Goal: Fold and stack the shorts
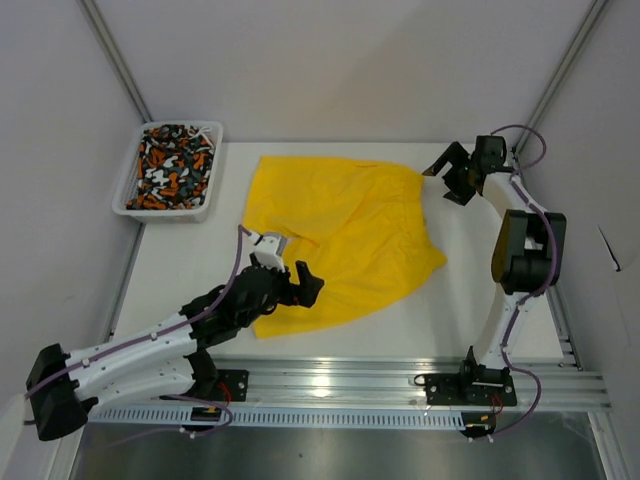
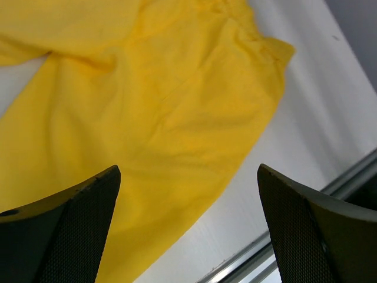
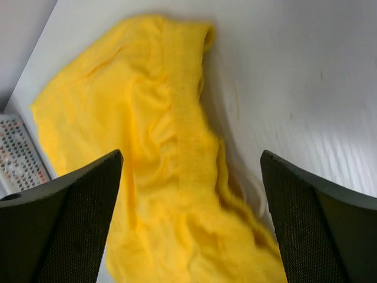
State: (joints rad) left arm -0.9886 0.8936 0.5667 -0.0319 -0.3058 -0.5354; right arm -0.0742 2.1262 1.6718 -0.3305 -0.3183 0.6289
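The yellow shorts (image 1: 340,235) lie spread out and rumpled in the middle of the white table. My left gripper (image 1: 290,272) hangs open over their near left corner; in the left wrist view its fingertips (image 2: 112,177) stand wide apart above the yellow cloth (image 2: 147,106), holding nothing. Beside the far right corner of the shorts, my right gripper (image 1: 450,175) is open too. In the right wrist view the gathered waistband (image 3: 188,135) runs below the gripper (image 3: 191,154), untouched. The patterned shorts (image 1: 172,165) lie bunched in the basket.
The white mesh basket (image 1: 130,190) stands at the table's far left corner and also shows in the right wrist view (image 3: 17,156). A metal rail (image 1: 350,385) runs along the near edge. Grey walls close in the table at the back and both sides.
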